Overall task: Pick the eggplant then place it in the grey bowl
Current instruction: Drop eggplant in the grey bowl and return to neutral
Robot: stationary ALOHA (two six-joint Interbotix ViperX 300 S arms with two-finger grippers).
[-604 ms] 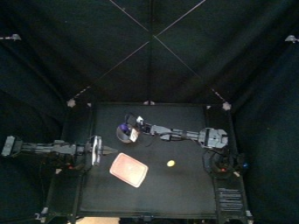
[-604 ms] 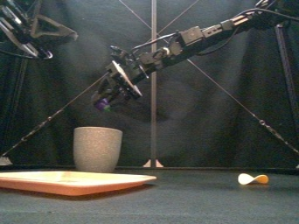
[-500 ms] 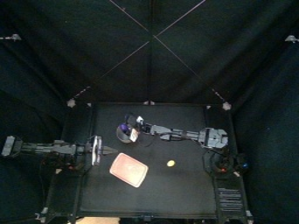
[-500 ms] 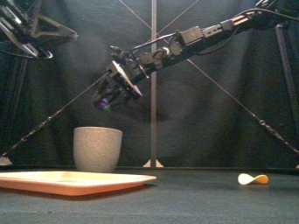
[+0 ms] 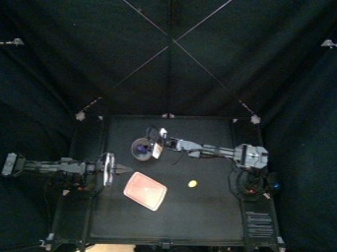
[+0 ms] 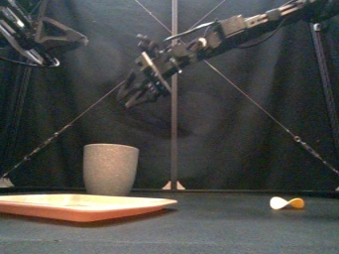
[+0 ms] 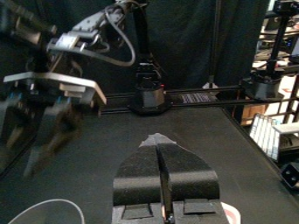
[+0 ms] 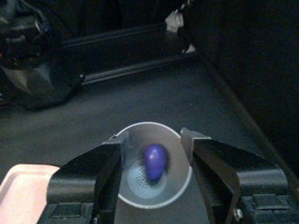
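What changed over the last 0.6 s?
The right hand let go of the eggplant, which now lies in the cup. The hand, now open, has risen and drawn back slightly toward the right. The cup, tray, yellow toy and resting left hand stayed put.

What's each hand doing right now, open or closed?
Left hand: closed, empty.
Right hand: open above the grey bowl; the eggplant lies inside it.
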